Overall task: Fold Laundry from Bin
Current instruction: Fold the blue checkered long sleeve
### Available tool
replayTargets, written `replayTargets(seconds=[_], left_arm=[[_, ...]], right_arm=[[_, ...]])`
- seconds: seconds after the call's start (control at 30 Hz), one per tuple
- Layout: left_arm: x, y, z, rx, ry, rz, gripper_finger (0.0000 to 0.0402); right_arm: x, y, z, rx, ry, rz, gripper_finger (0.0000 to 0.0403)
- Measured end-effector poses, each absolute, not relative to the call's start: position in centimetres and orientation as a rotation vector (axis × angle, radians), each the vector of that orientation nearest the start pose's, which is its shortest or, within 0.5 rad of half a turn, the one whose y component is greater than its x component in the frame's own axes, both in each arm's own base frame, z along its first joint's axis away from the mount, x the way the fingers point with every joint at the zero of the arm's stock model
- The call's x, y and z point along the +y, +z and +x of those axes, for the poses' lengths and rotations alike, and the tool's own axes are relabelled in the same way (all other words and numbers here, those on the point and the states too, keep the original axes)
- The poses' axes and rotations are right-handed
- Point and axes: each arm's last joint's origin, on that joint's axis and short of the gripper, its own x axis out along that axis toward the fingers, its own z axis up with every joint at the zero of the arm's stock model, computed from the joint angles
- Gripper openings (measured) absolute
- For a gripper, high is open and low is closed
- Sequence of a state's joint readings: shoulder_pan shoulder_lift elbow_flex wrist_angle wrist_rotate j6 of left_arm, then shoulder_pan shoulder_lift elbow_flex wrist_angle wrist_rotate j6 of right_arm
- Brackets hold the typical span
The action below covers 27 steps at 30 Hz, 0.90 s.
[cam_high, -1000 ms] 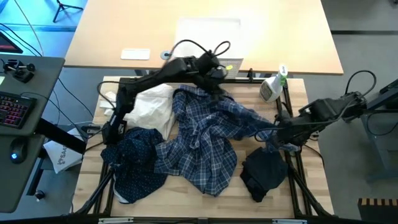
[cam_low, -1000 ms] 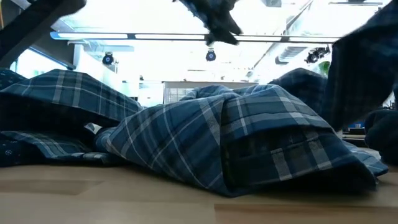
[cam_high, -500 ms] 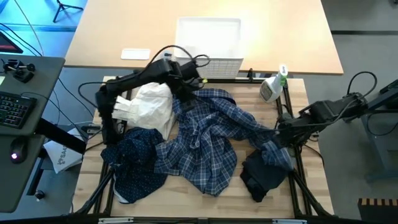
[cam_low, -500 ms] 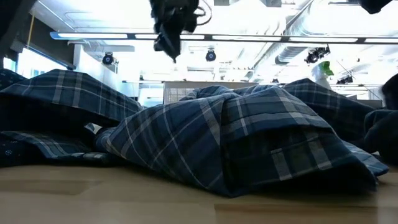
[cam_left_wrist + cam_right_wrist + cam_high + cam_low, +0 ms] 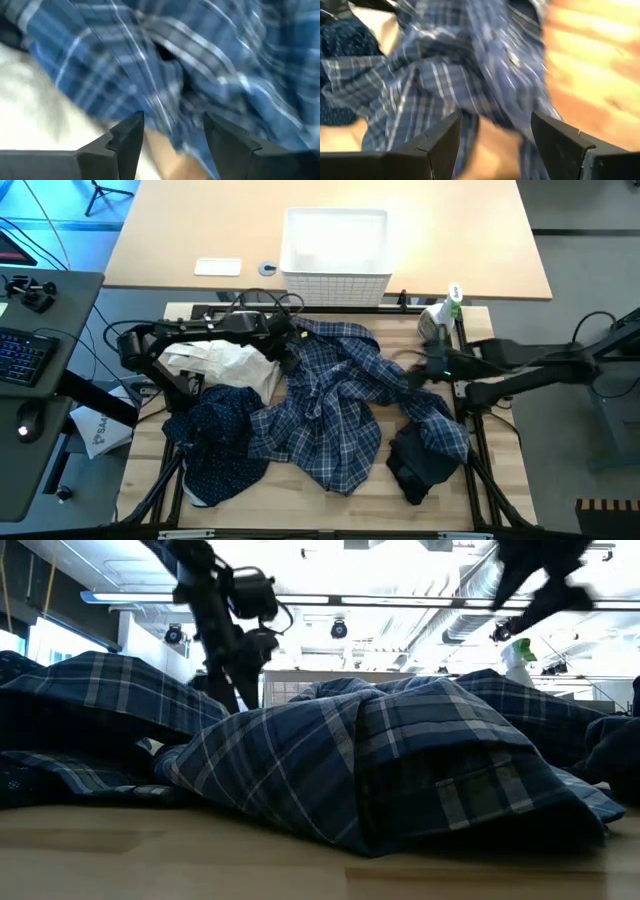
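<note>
On the wooden table (image 5: pixel 505 470) the blue-and-white plaid shirt (image 5: pixel 340 405) lies between both spread, apparently empty grippers: left gripper (image 5: pixel 287 352) at its collar edge, right gripper (image 5: pixel 415 370) opposite.

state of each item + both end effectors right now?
Plaid shirt: crumpled, spread over the table's middle, not folded.
Dotted shirt: bunched at the left front.
Dark piece: heaped at the right front.
Cloth bag: crumpled, left of the plaid shirt.
Basket: upright on the far table; no laundry visible in it.
Spray bottle: upright.
Left end effector: open, empty, at the plaid shirt's edge.
Right end effector: open, empty, above the plaid shirt.
</note>
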<state>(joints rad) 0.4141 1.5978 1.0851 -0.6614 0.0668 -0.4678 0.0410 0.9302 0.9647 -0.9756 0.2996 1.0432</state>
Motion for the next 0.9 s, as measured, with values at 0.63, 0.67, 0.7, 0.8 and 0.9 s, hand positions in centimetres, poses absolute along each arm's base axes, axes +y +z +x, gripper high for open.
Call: replayTargets(seconds=[0.63, 0.67, 0.7, 0.8, 0.9], left_arm=[[12.5, 22.1, 29.1, 1.068, 0.415, -0.228, 0.0010], [12.2, 23.4, 28.9, 1.066, 0.406, -0.189, 0.0006], [11.9, 24.8, 28.6, 1.055, 0.392, -0.153, 0.0003], [10.7, 29.7, 27.7, 0.981, 0.334, -0.054, 0.0002], [9.4, 34.8, 26.3, 0.851, 0.258, -0.015, 0.0001]], right_arm=[[-6.2, 19.9, 23.4, 0.999, -0.692, 0.595, 0.0013], [-6.1, 20.8, 23.1, 1.004, -0.720, 0.573, 0.0014], [-6.0, 22.0, 22.7, 1.002, -0.745, 0.550, 0.0017], [-5.6, 26.3, 21.3, 0.992, -0.786, 0.460, 0.0009], [-5.2, 31.7, 19.6, 0.935, -0.746, 0.400, 0.0006]])
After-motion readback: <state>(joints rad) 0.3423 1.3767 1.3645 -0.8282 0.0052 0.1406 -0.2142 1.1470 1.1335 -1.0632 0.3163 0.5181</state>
